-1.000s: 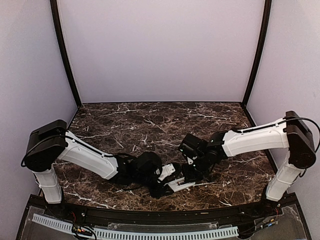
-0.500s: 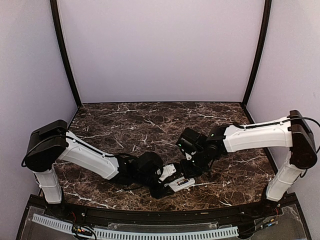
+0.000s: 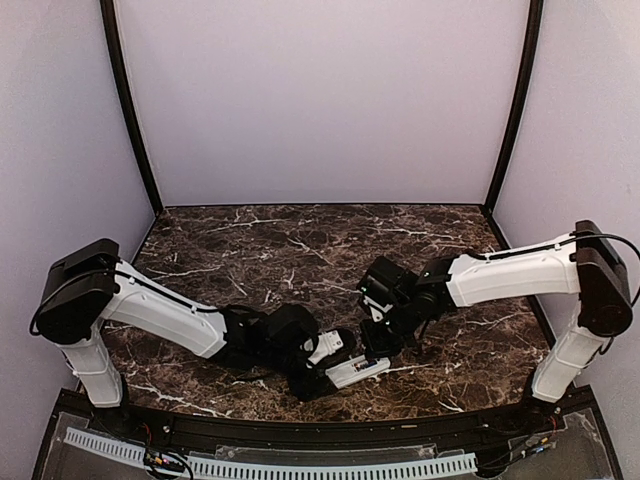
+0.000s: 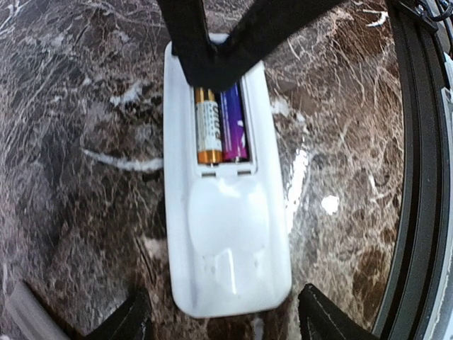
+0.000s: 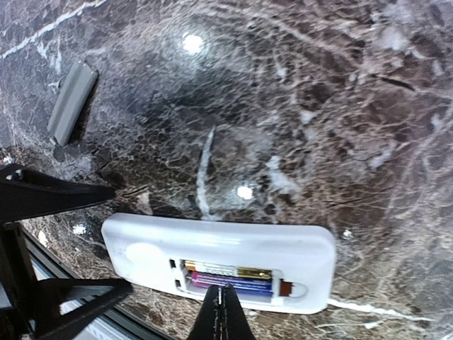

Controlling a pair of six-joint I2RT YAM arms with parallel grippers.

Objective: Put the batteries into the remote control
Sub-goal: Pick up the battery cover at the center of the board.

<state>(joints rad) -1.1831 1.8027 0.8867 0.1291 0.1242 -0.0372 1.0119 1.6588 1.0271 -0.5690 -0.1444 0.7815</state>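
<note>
Batteries (image 4: 233,127) lay side by side in the slot on the back of the remote control (image 4: 230,241), one wrapped in gold and the other in purple, both seated lengthwise in the compartment.

At the left, the left gripper (image 4: 225,322) had its jaws spread wide, one finger on each side of the remote's rounded end. That end sat between the fingers. A sliver of marble showed between the handset and one finger, while the gap at the other finger was too narrow to judge.

The remote lay flat, back up, on the dark marble table (image 3: 300,240), reaching from between those spread jaws toward the right gripper (image 5: 223,315). That gripper's jaws were pressed together into a single point. In the left wrist view the point covered the end of the battery slot farthest from the left jaws, over the seam between the two cells. Whether it touched them could not be told.

Beyond the left gripper's fingers, well apart from the closed right jaws and off the remote, a small flat grey cover (image 5: 72,101) lay on the marble.
</note>
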